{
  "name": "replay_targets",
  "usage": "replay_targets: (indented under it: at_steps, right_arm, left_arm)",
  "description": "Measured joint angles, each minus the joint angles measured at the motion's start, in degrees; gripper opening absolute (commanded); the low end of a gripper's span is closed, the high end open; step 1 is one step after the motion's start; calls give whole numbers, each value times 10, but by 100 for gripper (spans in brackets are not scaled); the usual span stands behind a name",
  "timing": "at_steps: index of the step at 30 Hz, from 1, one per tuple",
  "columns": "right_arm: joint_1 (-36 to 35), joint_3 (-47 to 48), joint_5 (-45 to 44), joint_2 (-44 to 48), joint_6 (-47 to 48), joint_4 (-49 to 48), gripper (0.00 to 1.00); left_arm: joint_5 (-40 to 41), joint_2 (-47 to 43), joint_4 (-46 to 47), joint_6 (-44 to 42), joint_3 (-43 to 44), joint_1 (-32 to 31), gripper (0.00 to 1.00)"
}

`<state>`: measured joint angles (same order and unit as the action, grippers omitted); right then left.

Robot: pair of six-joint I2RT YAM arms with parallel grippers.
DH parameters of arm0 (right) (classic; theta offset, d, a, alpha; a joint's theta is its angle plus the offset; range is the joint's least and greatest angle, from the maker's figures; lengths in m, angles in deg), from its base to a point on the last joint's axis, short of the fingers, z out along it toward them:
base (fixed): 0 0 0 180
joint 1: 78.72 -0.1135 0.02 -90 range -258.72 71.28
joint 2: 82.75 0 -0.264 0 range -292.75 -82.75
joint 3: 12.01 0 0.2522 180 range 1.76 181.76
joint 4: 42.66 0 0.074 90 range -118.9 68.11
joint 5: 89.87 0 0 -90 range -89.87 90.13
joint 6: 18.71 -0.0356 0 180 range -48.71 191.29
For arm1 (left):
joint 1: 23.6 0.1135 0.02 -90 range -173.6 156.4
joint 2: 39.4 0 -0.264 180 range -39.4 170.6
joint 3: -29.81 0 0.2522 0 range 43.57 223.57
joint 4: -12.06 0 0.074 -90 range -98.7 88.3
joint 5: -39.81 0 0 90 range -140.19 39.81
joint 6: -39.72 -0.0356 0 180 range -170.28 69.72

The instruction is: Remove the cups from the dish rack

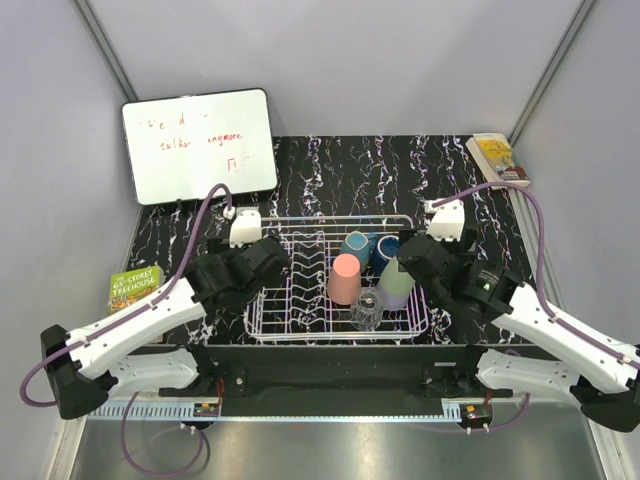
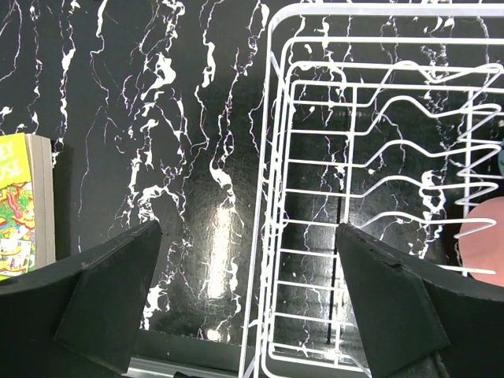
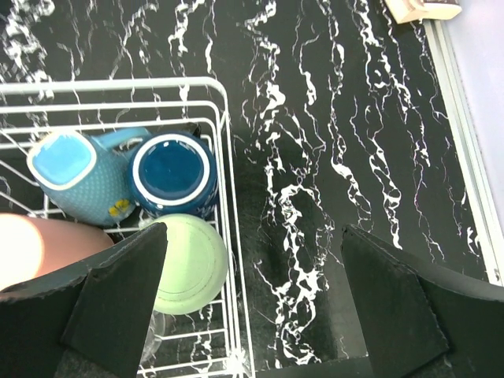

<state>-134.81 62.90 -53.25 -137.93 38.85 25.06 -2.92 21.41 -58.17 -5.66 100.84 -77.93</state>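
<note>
- The white wire rack (image 1: pixel 300 292) sits mid-table (image 1: pixel 330 170) on glossy black marble with white veins.
- Cups crowd its right half: pink (image 1: pixel 344 278), teal (image 1: pixel 354 246), blue (image 1: pixel 382 248), green (image 3: pixel 189 264) and clear glass (image 1: pixel 366 312).
- A whiteboard (image 1: pixel 200 146) leans far left, and a book (image 1: pixel 137 290) lies near left.
- The left claw (image 2: pixel 248 291) gapes wide and empty, straddling the rack's left rim, with the pink cup well to its right.
- The right claw (image 3: pixel 252 291) is spread wide and empty across the right rim, one finger (image 3: pixel 118 299) over the green cup.
</note>
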Motion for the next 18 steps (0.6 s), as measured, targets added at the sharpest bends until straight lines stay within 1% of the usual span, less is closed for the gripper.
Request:
replay_targets:
  at_steps: [6,13,18]
  right_arm:
    - [0,4,-8,23,-9,-4,100]
    - [0,0,52,60,26,-36,100]
    - [0,-19,81,78,25,-45,100]
  left_arm:
    - [0,-40,6,2,-7,0,99]
    - [-4,-49,13,-2,-28,0,99]
    - [-14,-48,24,0,-38,0,99]
